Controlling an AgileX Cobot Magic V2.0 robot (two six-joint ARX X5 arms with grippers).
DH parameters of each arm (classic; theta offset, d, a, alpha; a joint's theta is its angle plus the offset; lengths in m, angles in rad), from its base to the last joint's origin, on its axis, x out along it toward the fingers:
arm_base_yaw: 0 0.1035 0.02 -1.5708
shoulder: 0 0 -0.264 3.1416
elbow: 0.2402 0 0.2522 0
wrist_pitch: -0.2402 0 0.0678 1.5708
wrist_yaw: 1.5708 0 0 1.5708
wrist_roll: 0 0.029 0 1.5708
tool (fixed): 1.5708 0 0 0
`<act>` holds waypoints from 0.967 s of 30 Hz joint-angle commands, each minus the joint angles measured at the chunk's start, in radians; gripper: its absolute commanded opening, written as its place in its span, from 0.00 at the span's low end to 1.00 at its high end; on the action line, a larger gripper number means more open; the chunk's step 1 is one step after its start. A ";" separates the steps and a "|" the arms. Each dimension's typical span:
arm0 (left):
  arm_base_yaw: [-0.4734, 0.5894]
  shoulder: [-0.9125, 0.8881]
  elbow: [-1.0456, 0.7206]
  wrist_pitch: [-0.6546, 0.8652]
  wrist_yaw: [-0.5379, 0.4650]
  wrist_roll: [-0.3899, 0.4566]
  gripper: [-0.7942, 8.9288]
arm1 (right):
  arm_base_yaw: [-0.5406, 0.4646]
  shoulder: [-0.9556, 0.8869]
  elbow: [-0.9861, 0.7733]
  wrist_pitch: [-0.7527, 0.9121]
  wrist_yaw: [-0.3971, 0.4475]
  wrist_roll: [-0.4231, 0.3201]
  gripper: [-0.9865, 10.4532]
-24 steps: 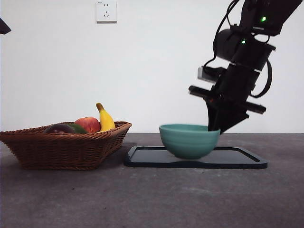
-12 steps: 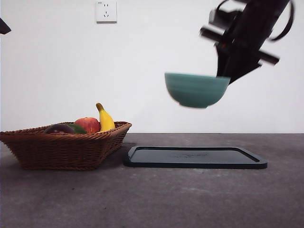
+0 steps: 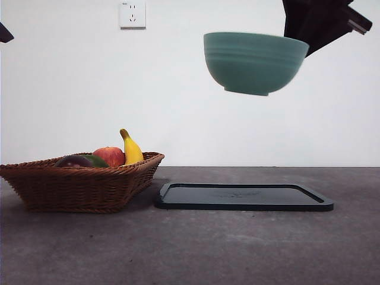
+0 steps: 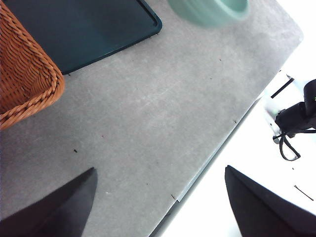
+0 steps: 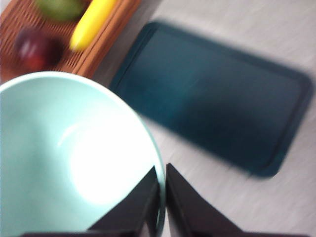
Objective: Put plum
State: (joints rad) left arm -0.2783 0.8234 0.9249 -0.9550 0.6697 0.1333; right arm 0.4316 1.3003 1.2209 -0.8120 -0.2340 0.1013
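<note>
The plum [image 3: 73, 161] lies in the wicker basket [image 3: 77, 185] at the left, dark maroon beside the other fruit; the right wrist view shows the plum [image 5: 37, 49] blurred. My right gripper [image 3: 297, 43] is high at the top right, shut on the rim of a teal bowl [image 3: 254, 62] that hangs in the air well above the dark tray [image 3: 243, 199]. In its own view the right gripper [image 5: 162, 197] pinches the bowl [image 5: 74, 158] wall, and the bowl is empty. My left gripper [image 4: 160, 169] waits open over the table's edge, holding nothing.
A red apple [image 3: 110, 155], a banana [image 3: 132, 148] and a green fruit [image 3: 97, 161] share the basket. The tray [image 5: 217, 94] lies bare right of the basket [image 4: 24, 79]. The left arm shows only as a black tip [image 3: 5, 32] at the top left.
The right gripper has lifted the teal bowl off the tray, from resting on it to high in the air. The basket and fruit have not moved.
</note>
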 commanded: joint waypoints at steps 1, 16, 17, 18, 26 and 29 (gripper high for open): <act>-0.003 0.005 0.019 0.005 0.007 0.012 0.49 | 0.041 -0.030 -0.070 0.026 -0.001 -0.002 0.10; -0.003 0.005 0.019 0.004 0.007 0.012 0.49 | 0.166 -0.040 -0.413 0.317 0.001 0.091 0.10; -0.003 0.005 0.019 0.005 0.007 0.011 0.49 | 0.167 -0.030 -0.421 0.325 0.002 0.093 0.10; -0.003 0.005 0.019 0.004 0.007 0.011 0.50 | 0.167 -0.020 -0.430 0.335 0.002 0.093 0.10; -0.003 0.005 0.019 0.003 0.007 0.011 0.49 | 0.167 0.069 -0.456 0.395 0.028 0.093 0.10; -0.003 0.005 0.019 0.004 0.007 0.011 0.49 | 0.167 0.108 -0.456 0.413 0.029 0.093 0.10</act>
State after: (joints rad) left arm -0.2783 0.8234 0.9249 -0.9550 0.6697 0.1333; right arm 0.5892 1.3933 0.7609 -0.4084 -0.2058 0.1848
